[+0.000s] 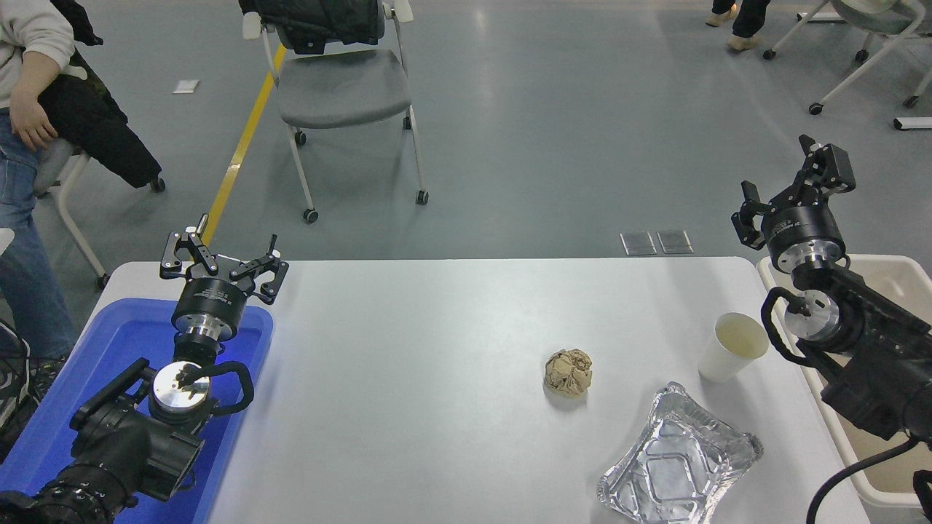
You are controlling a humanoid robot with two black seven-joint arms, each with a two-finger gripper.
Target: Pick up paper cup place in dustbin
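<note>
The right gripper (pixel 794 185) hangs raised past the table's far right corner with its fingers spread and nothing between them, and the paper cup (pixel 732 347) stands upright on the white table (pixel 437 349) nearer the robot than that gripper and a little to its left, close beside the arm's wrist joint. The dustbin (pixel 892 280) sits off the table's right edge, mostly under the right arm. The cup looks empty, so it is likely very light, thin-walled and easy to crush or tip; a gentle squeeze across the side wall below the rolled rim seems the safest hold. There is one cup, one dustbin, one crumpled brown paper ball (pixel 569 372), one foil tray (pixel 677 458) and one blue tray (pixel 124 349). The left gripper (pixel 222 266) rests parked over the blue tray, fingers apart
</note>
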